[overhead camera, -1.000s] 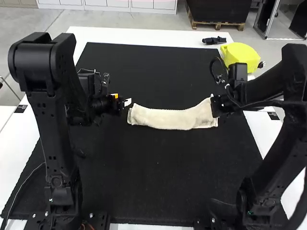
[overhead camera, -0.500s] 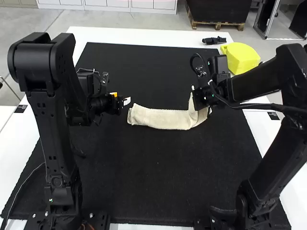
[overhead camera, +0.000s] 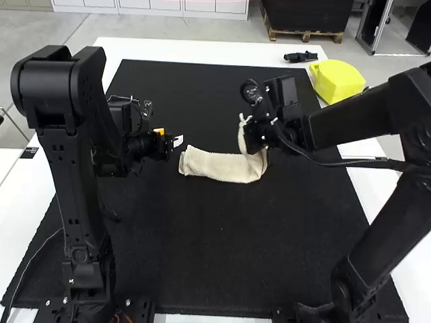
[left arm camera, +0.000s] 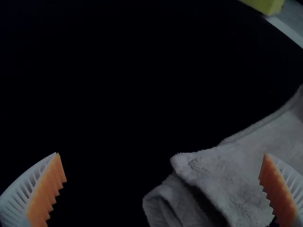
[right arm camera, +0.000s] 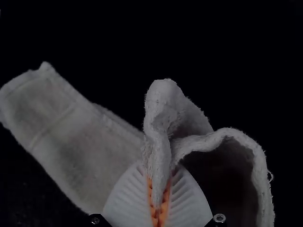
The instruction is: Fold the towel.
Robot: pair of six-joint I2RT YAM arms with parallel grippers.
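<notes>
I find my right gripper [right arm camera: 159,189] clamped on the lifted end of the towel [right arm camera: 61,123], left gripper [left arm camera: 162,154] open; unpinned layers could skew if dragged sideways.

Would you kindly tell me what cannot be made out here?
- High view: the right gripper's hold on the towel, behind its own body.
- Left wrist view: the towel's raised end and part of the yellow block, cut off by the edge.
- Right wrist view: inside the towel's loop, lost in shadow.
</notes>
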